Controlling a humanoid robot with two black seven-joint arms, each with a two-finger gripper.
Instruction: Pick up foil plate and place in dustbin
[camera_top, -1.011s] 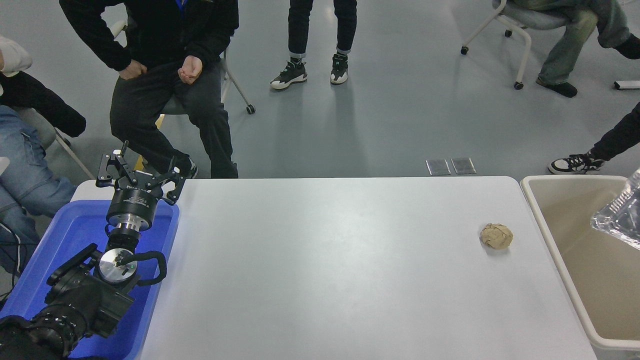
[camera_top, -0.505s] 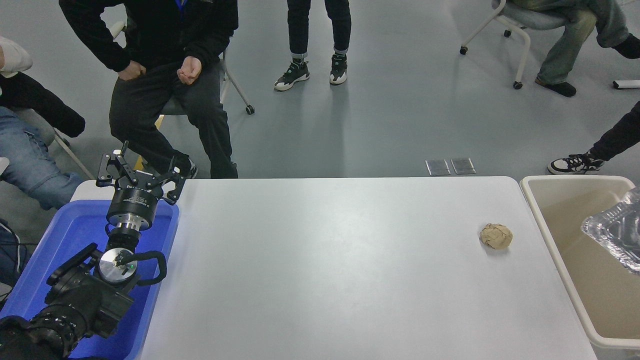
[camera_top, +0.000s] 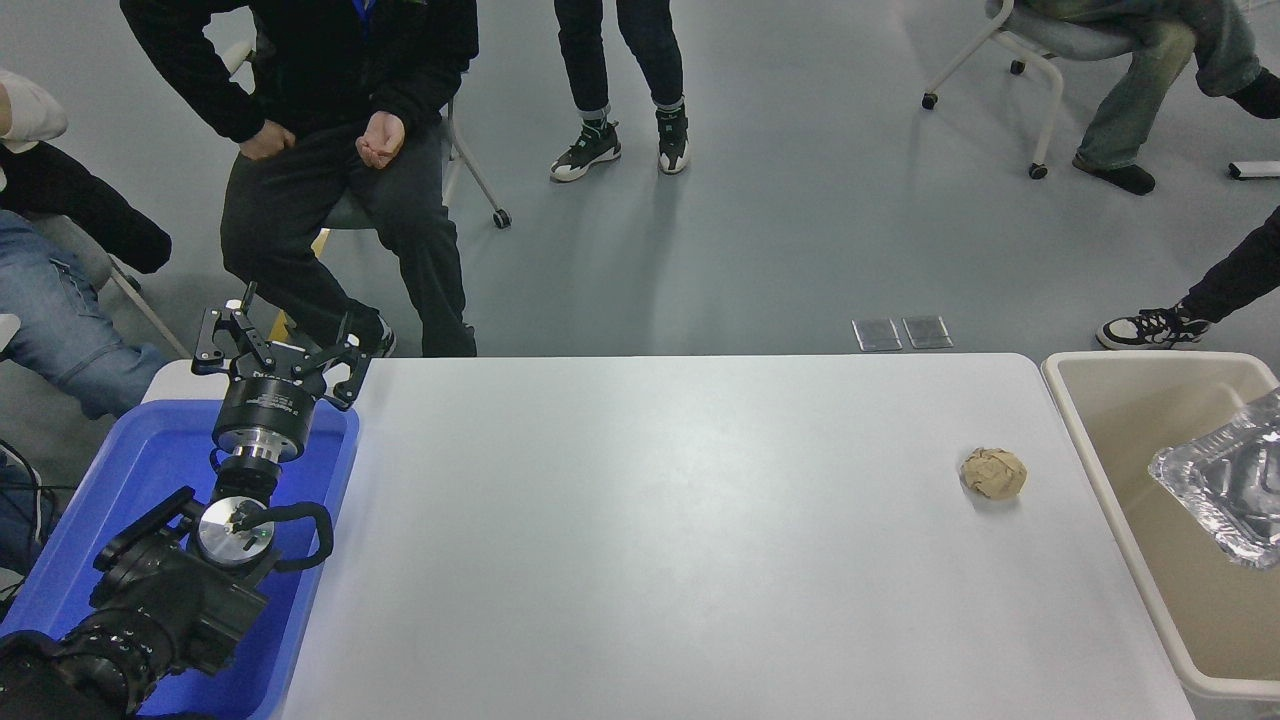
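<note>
We see the shiny silver aluminium-foil plate (camera_top: 1222, 492), rectangular with a crinkled rim and embossed ridges, at the right edge of the head view, over the open mouth of the large beige rectangular plastic dustbin (camera_top: 1100, 440) that stands against the right end of the white table (camera_top: 660, 540). The plate is tilted, its hollow side turned towards us, and part of it is cut off by the picture's border; we cannot tell whether it is touching the bin's inner wall or hanging free above it. The right arm and its pincer lie outside the picture, so we cannot say what carries the plate. On the table, near the bin's left rim but apart from it, sits a small crumpled tan paper ball (camera_top: 993, 472). At the lower left the black left arm reaches away from us over a blue plastic tub (camera_top: 150, 470) that stands at the table's left end, and its black left gripper (camera_top: 280, 335) hovers above the tub's far edge with its fingers (camera_top: 212, 335) spread wide and nothing between them. Beyond the table, on the grey floor, several people sit on chairs or stand; one seated person in dark clothes (camera_top: 330, 150) is directly behind the left gripper.
</note>
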